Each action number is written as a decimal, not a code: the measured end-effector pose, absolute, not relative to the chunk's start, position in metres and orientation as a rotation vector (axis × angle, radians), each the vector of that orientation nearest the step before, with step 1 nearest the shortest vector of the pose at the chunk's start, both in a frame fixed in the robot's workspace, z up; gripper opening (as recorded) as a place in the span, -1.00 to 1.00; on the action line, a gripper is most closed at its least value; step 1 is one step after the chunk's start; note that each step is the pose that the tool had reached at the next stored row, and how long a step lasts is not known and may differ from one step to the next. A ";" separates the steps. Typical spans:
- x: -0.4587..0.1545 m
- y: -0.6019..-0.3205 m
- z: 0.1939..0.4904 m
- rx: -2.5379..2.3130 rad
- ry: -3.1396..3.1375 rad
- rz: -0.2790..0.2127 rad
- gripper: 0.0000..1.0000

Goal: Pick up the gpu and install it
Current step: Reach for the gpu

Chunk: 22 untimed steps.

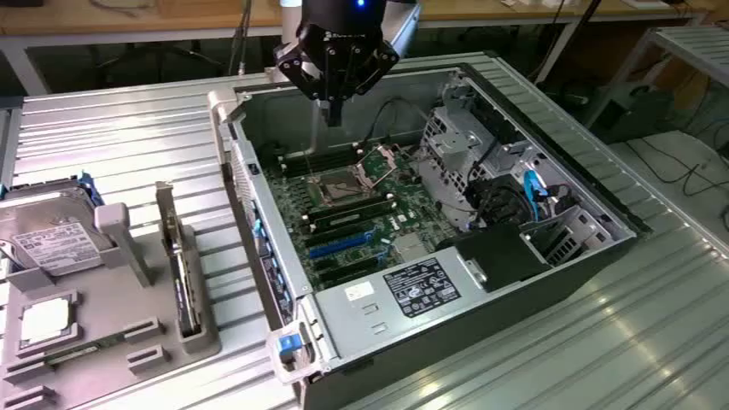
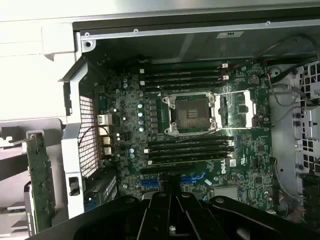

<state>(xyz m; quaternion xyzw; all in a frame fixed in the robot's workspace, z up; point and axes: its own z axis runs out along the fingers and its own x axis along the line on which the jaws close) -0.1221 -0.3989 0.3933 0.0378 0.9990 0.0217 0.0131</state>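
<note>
Exterior view: the hand [image 1: 333, 118], closed and empty, hangs over the open computer case [image 1: 547, 282]. At its 7 o'clock the gpu [image 1: 183, 282] stands on edge in a grey holder [image 1: 160, 337] on the worktop [image 1: 102, 128].
Wrist view: the hand's fingers hang above the motherboard [image 2: 125, 115], and the gpu is outside the case wall.

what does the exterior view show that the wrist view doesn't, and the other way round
Exterior view: the hard drive lying outside the case, and the labelled power supply.
Wrist view: the rear ports beside the perforated vent.
Both: the shut gripper above the open case, the motherboard with its CPU socket, and the gpu standing on edge in the grey holder outside the case, not yet picked up.
</note>
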 end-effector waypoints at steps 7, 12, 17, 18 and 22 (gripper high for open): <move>-0.128 -0.399 0.393 0.118 3.113 0.068 -0.79; -0.133 -0.399 0.393 0.118 3.112 0.068 -0.79; -0.141 -0.399 0.393 0.118 3.112 0.068 -0.79; -0.143 -0.399 0.393 0.118 3.113 0.068 -0.79; -0.148 -0.399 0.393 0.118 3.113 0.068 -0.79</move>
